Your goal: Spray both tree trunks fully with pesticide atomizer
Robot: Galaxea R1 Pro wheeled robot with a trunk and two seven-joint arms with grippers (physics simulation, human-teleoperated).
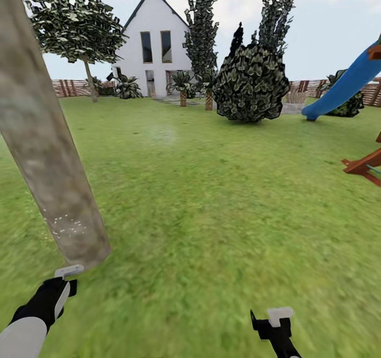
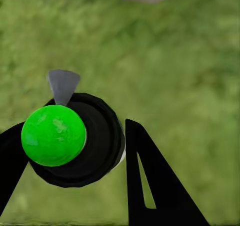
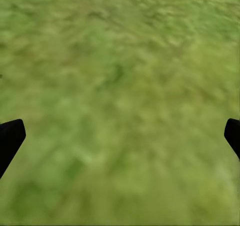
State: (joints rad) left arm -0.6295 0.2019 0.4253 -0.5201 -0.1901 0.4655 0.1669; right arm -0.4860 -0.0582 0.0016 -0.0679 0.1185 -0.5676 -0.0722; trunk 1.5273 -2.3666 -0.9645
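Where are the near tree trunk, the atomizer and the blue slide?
tree trunk (image 1: pixel 47 151), head view, middle of the bark.
atomizer (image 2: pixel 53 135), left wrist view, its green cap.
blue slide (image 1: pixel 344 85), head view, middle of the chute.

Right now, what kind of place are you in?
Most likely a home's back garden: a grass lawn ringed by a wooden fence, a white house behind it, and a blue slide at the right. A thick tree trunk stands close on the left.
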